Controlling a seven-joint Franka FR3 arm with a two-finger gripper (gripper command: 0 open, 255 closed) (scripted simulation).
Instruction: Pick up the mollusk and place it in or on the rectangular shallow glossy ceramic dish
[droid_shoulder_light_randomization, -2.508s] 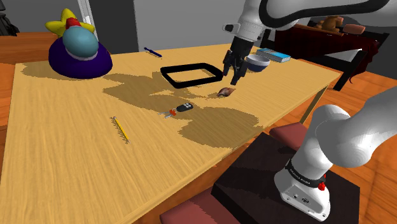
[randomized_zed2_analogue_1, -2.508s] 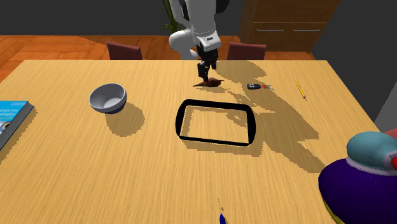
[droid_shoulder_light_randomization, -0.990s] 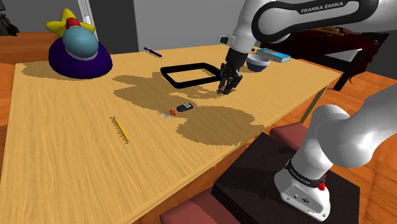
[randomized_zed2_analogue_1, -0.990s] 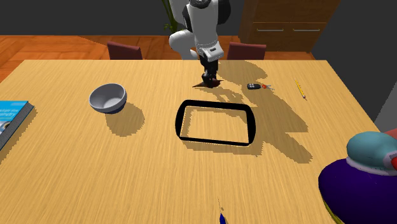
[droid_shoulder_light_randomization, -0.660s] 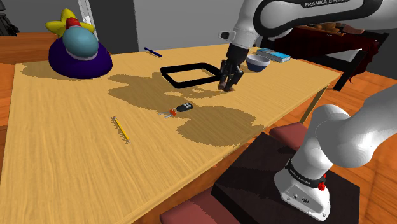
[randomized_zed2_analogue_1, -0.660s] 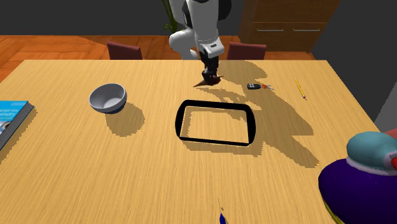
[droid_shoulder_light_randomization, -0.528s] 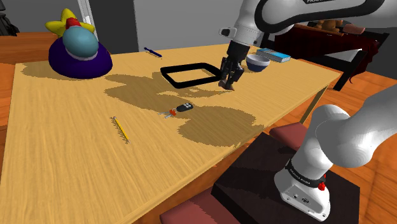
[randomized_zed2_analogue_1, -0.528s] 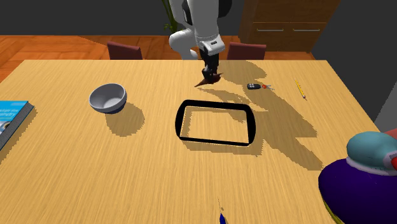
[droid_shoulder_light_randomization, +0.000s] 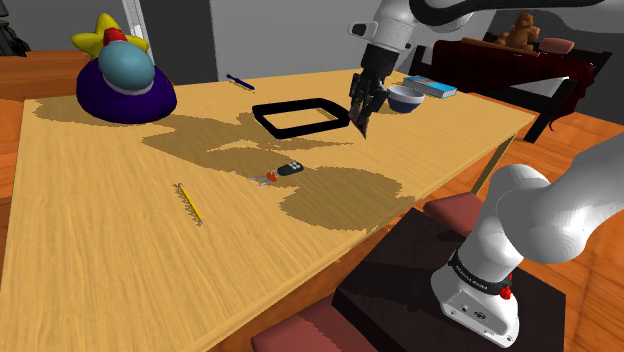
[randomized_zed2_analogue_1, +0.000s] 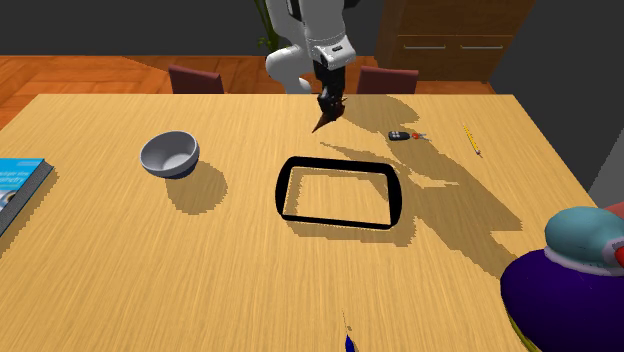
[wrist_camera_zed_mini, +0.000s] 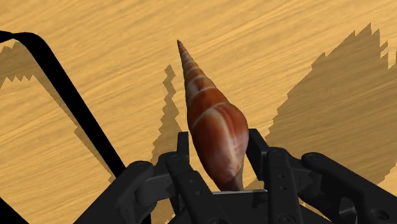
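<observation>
Gripper (droid_shoulder_light_randomization: 361, 120) hangs above the table (droid_shoulder_light_randomization: 100, 250) with the shell (droid_shoulder_light_randomization: 362, 127) in it, pointed end down. The wrist view gives the grip detail: both black fingers (wrist_camera_zed_mini: 184, 149) clamped on the fat end of the shell (wrist_camera_zed_mini: 213, 121), a brown spiral with pale bands, its tip sticking out past the fingers over bare wood, with the black dish (wrist_camera_zed_mini: 70, 95) rim just off to one side. The shoulder view puts the dish (droid_shoulder_light_randomization: 290, 103) at 9 o'clock from the gripper, close, and the bowl (droid_shoulder_light_randomization: 405, 97) at 2 o'clock. The second exterior view looks from across the table: gripper (randomized_zed2_analogue_1: 325, 112) and shell (randomized_zed2_analogue_1: 321, 123) short of the dish (randomized_zed2_analogue_1: 283, 190), which lies at 6 o'clock from them, bowl (randomized_zed2_analogue_1: 168, 153) at 8 o'clock, key fob (randomized_zed2_analogue_1: 400, 135) at 3 o'clock. Height over the table reads from the outside views, not the wrist.
</observation>
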